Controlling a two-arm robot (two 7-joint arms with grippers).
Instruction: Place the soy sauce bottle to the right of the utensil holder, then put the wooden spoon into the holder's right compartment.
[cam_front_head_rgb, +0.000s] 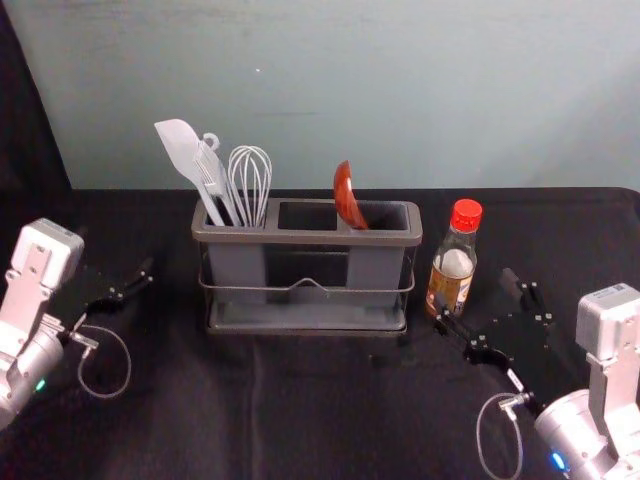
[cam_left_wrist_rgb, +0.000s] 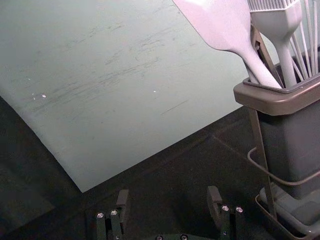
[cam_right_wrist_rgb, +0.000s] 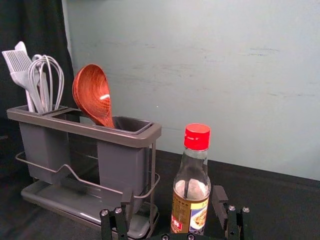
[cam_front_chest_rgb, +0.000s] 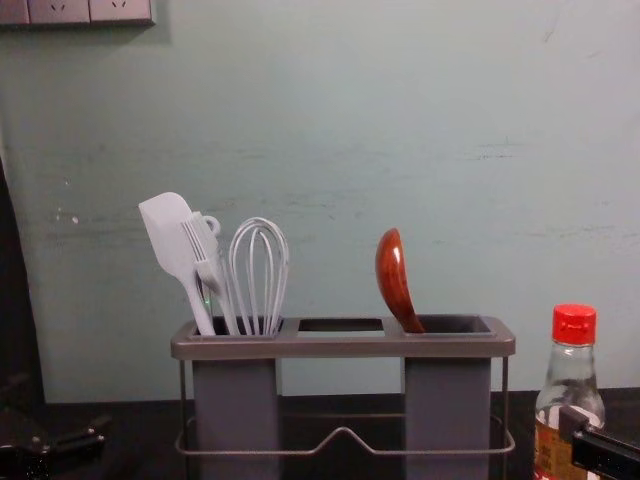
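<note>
Shows left claw (cam_front_head_rgb: 116, 252) spread wide near the surface's (cam_left_wrist_rgb: 175, 175) back edge — plus grey holder (cam_left_wrist_rgb: 280, 105) with leaning spatula (cam_left_wrist_rgb: 220, 27), brush (cam_left_wrist_rgb: 275, 22) and whisk (cam_left_wrist_rgb: 309, 37).

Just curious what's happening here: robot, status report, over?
Left gripper open, left of utensil holder. Right gripper open, close by soy sauce bottle, could bump it. Bottle right of holder; wooden spoon in right compartment.

Left arm (cam_front_head_rgb: 35, 275) and right arm (cam_front_head_rgb: 612, 345) flank the holder (cam_front_head_rgb: 305, 237), both angled inward. Left gripper (cam_front_head_rgb: 114, 252) is open left of the holder; right gripper (cam_front_head_rgb: 478, 296) is right of it, fingers apart too.
</note>
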